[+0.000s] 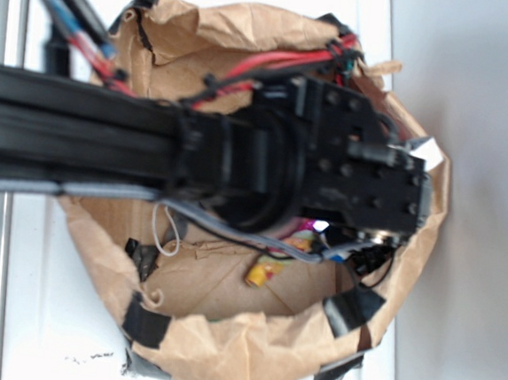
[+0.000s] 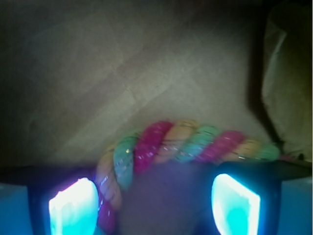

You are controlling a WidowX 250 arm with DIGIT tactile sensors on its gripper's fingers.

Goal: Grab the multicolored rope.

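Right up close in the wrist view, the gripper (image 2: 154, 205) has its jaws spread wide, with the two glowing blue-white fingertips (image 2: 73, 208) sitting at the bottom corners and a big gap between them. Nothing is clamped. The multicolored rope (image 2: 195, 144) lies just past the tips, a thick twist of pink, yellow and green running across the middle and then bending down toward the left fingertip, where it looks to be touching or nearly touching it; it's too blurry to say which. The rope rests on the brown paper floor of the bag (image 2: 122, 63), and a crumpled paper wall rises at the far right.

From the outside camera, the black arm (image 1: 107, 142) reaches across into the open paper bag (image 1: 222, 347), which sits on a white tabletop (image 1: 473, 129). A yellow-tipped bit of the rope (image 1: 264, 274) peeks out under the gripper head, near the bag's lower wall. A grey cable (image 1: 224, 227) trails along below the arm.
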